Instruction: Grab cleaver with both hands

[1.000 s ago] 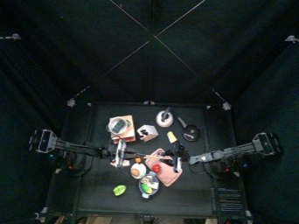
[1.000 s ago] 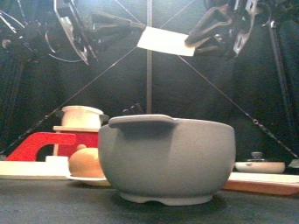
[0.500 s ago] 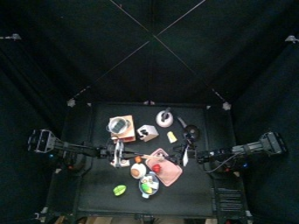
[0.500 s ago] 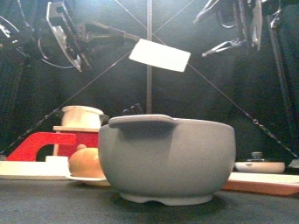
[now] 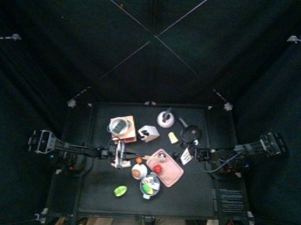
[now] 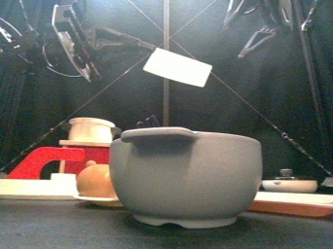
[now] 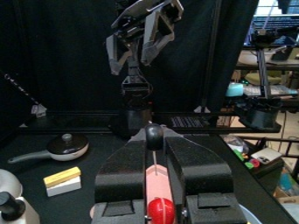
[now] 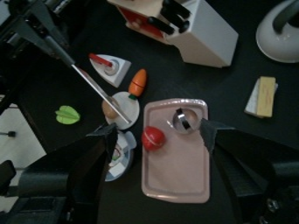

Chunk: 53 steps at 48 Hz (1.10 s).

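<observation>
The cleaver (image 6: 178,67) hangs in the air above the table, its pale blade tilted. My left gripper (image 7: 153,175) holds its red handle (image 7: 155,185). From the right wrist the blade (image 8: 96,80) shows edge-on as a thin line. In the front view the left gripper (image 6: 72,47) is high at the left. My right gripper (image 8: 163,144) is open and holds nothing. It hovers over the pink cutting board (image 8: 176,171), apart from the cleaver. In the front view the right gripper (image 6: 267,21) (image 5: 202,156) hangs high at the right. From above it sits right of the board.
A large grey bowl (image 6: 189,175) stands at the front edge. A tomato (image 8: 152,137) lies on the board. Nearby are a carrot (image 8: 138,81), a green lime (image 8: 68,114), a white knife block (image 8: 193,31), a kettle (image 8: 282,24), a yellow block (image 7: 61,179) and a small pan (image 7: 56,150).
My right gripper has drawn back to the right, away from the blade, and opened a little wider. The cleaver has sunk slightly in the left gripper's hold.
</observation>
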Each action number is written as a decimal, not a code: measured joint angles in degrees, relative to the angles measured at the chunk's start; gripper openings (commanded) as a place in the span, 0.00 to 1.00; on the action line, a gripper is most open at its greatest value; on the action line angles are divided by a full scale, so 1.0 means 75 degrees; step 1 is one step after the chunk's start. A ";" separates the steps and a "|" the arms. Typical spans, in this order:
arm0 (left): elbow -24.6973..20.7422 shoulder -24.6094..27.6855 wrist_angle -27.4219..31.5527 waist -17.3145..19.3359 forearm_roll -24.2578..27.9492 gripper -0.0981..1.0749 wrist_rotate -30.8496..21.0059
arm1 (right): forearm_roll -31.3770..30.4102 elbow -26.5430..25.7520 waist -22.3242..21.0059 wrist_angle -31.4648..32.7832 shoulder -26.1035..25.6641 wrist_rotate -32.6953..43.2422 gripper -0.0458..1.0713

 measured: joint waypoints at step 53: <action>-0.0258 0.0562 -0.1359 -0.0070 -0.0832 0.45 0.0000 | 0.3680 0.3000 -0.0270 -0.7078 -0.0035 -0.6773 0.97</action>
